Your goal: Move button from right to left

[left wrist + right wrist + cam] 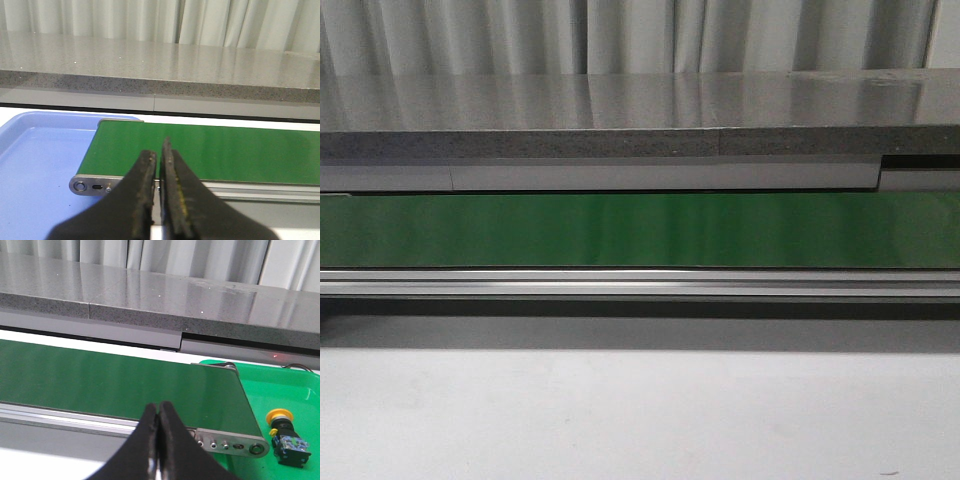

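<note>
1. The right gripper [158,412] has its two black fingers pressed together at the tips, with nothing between them. It hangs over the near rail of the green conveyor belt [120,382], close to the belt's right end.
2. The left gripper [159,160] is likewise pressed together, only a thin slit showing between the fingers, and it holds nothing. It sits over the near edge of the conveyor belt at the left end.
3. The button [285,432] lies on its side in the green tray [260,390], just past the right end of the belt, apart from the right gripper. Its yellow cap points toward the counter and its dark body points away.
4. A blue tray [35,165] sits under and beside the left end of the belt.
5. Beyond the belt runs a grey speckled counter [620,115], with pale curtains [620,35] behind it.
6. From the front, only the belt, its metal rail and the white table [620,420] show; neither gripper is visible.
</note>
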